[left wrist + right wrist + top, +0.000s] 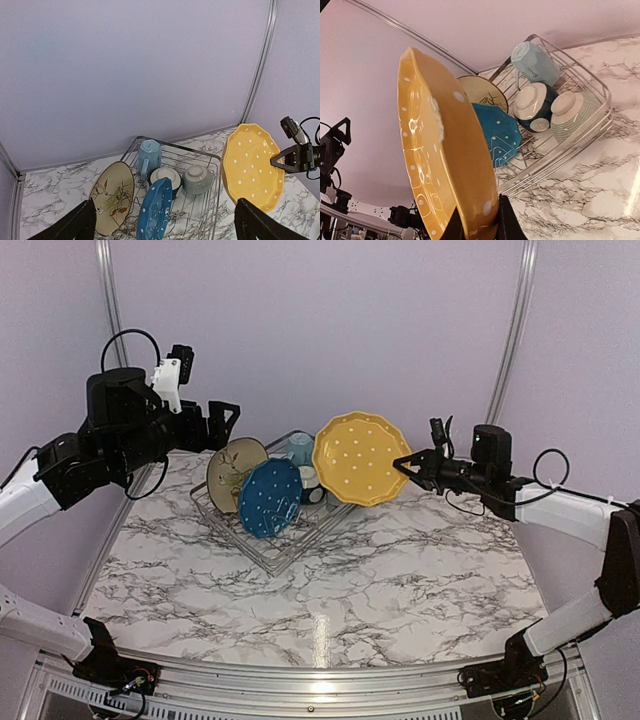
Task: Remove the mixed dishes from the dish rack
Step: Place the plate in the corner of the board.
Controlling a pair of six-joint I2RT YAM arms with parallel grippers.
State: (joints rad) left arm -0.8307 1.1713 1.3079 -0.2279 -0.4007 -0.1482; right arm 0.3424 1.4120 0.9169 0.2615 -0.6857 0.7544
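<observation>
My right gripper is shut on the rim of the mustard yellow plate and holds it upright in the air over the right side of the wire dish rack; the plate also shows in the right wrist view and the left wrist view. In the rack stand the cream leaf plate, the blue dotted plate, the pale blue mug, a dark teal and white bowl and a grey-green bowl. My left gripper is open and empty, above and left of the rack.
The rack sits at the back middle of a marble-patterned table. Purple walls with metal corner posts close in the back and sides.
</observation>
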